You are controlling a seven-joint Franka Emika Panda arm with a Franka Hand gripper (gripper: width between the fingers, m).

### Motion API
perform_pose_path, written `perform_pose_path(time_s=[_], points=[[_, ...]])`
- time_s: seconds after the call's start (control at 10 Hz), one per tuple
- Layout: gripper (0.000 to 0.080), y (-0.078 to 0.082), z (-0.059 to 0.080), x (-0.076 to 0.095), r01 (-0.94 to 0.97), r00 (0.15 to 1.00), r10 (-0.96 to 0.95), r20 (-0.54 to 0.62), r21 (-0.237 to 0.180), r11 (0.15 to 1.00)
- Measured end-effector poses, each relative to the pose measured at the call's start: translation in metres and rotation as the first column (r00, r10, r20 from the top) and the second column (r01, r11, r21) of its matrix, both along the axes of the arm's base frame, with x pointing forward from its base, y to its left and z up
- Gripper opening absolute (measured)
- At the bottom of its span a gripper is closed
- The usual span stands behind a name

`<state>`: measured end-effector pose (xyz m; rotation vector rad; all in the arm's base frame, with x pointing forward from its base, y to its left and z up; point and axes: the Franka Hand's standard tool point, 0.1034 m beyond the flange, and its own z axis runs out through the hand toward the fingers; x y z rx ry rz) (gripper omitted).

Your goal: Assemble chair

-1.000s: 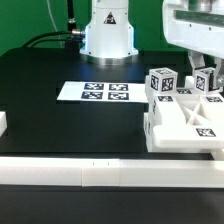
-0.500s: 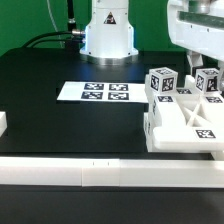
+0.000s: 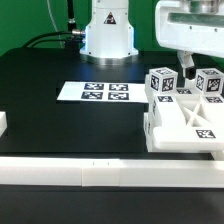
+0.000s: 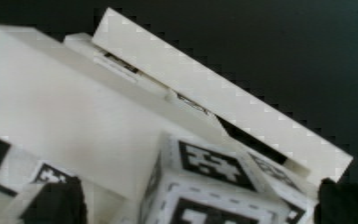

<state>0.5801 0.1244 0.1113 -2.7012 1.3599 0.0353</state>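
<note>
The chair (image 3: 185, 118) stands at the exterior view's right: chunky white joined pieces with a slab base and two upright square posts (image 3: 163, 82) (image 3: 207, 82) that carry black-and-white tags. My gripper (image 3: 188, 68) hangs just above the posts, with one dark finger showing between them. In the wrist view the gripper (image 4: 194, 208) is open. A tagged post (image 4: 220, 180) sits between its dark fingers (image 4: 43, 205), with a gap on one side. A wide white panel (image 4: 105, 110) of the chair lies behind the post.
The marker board (image 3: 94, 92) lies flat on the black table at centre. A long low white rail (image 3: 90, 175) runs along the front edge, with a small white block (image 3: 3, 122) at the exterior view's left. The robot base (image 3: 108, 35) stands at the back.
My gripper has opened wider over the chair's posts. The chair parts have not moved.
</note>
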Motion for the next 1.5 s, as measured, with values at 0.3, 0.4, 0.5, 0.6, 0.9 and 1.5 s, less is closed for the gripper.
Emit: perform_pose_path(time_s=[0.3, 0.4, 0.5, 0.6, 0.9, 1.5], points=[[0.0648, 0.0018, 0.0017, 0.0032, -0.347, 0.938, 0.346, -0.017, -0.043, 0.937], [0.0648, 0.0023, 0.0018, 0.0058, -0.486, 0.874, 0.485, -0.032, -0.046, 0.872], [0.0648, 0.0036, 0.0018, 0.0083, -0.569, 0.823, 0.568, -0.033, -0.052, 0.821], [0.0648, 0.0039, 0.0012, 0.0077, -0.638, 0.770, 0.637, -0.033, -0.058, 0.768], [0.0648, 0.0031, -0.0007, 0.0069, -0.771, 0.636, 0.771, -0.027, -0.067, 0.634], [0.0284, 0.0003, -0.0013, 0.0072, -0.807, 0.589, 0.807, -0.025, -0.067, 0.587]])
